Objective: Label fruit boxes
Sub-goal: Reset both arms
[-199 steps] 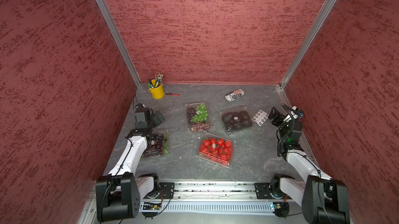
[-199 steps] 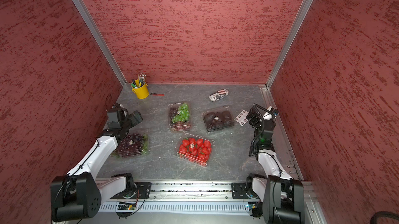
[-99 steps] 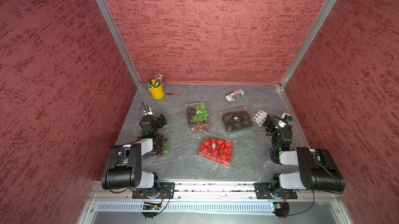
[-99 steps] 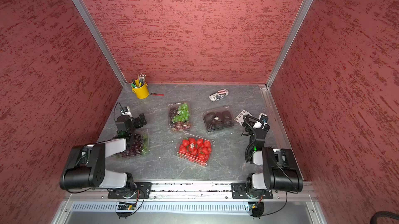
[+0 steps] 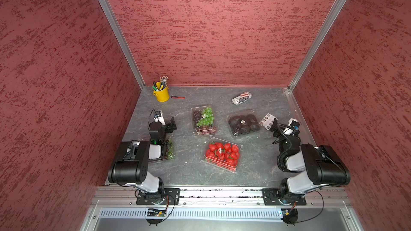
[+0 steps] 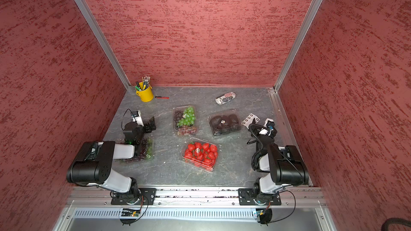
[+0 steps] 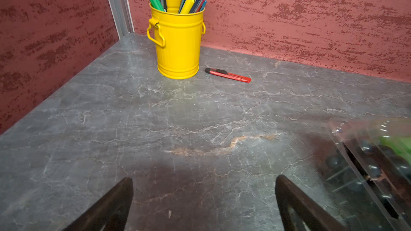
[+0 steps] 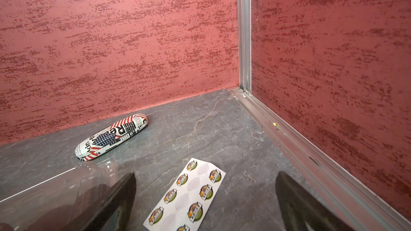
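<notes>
Several clear fruit boxes lie on the grey table in both top views. They are green-and-purple grapes (image 5: pixel 203 119) (image 6: pixel 184 119), dark round fruit (image 5: pixel 243 123) (image 6: pixel 224 122) and strawberries (image 5: pixel 222 154) (image 6: pixel 200 153), each with a round sticker on its lid. A dark-grape box (image 5: pixel 169 149) (image 6: pixel 148 149) lies partly hidden under my left arm. My left gripper (image 5: pixel 171 125) (image 7: pixel 203 181) is open and empty over bare table, left of the grape box (image 7: pixel 373 163). My right gripper (image 5: pixel 275 127) (image 8: pixel 205 176) is open and empty above the white sticker sheet (image 5: pixel 266 119) (image 8: pixel 189 196).
A yellow pencil cup (image 5: pixel 160 93) (image 7: pixel 178 40) and a red utility knife (image 5: pixel 178 97) (image 7: pixel 228 75) sit at the back left. A flag-print glasses case (image 5: pixel 241 97) (image 8: pixel 111 136) lies at the back right. Red walls enclose three sides; a metal rail (image 8: pixel 289 134) edges the right.
Both arms have folded at the elbows, and their grippers have come down a little over nearly the same spots. Both grippers stayed open and empty. The boxes and the sticker sheet have not moved.
</notes>
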Motion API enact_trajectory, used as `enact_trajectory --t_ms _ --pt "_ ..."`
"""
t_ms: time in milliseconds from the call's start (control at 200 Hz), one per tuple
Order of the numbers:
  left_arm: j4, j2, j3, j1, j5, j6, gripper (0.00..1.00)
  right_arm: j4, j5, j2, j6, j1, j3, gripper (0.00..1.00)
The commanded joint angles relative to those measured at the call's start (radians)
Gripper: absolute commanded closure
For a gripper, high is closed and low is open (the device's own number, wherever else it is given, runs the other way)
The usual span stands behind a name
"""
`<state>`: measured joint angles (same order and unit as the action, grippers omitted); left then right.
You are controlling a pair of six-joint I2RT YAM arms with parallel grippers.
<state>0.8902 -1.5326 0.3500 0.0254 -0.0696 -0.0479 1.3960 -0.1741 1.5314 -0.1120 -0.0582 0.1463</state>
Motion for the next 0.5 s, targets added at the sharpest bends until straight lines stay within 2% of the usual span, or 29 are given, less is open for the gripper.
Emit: enact_trajectory --t_ms 0,496 --pt "0.022 0.0 0.017 -0.018 -0.03 0.03 0.0 -0.036 -0.083 0.001 0.044 0.046 0.047 0.01" --pt "0.032 -0.002 0.015 -0.018 -0.032 0.032 0.0 -0.038 -0.082 0.005 0.043 0.046 0.049 0.01"
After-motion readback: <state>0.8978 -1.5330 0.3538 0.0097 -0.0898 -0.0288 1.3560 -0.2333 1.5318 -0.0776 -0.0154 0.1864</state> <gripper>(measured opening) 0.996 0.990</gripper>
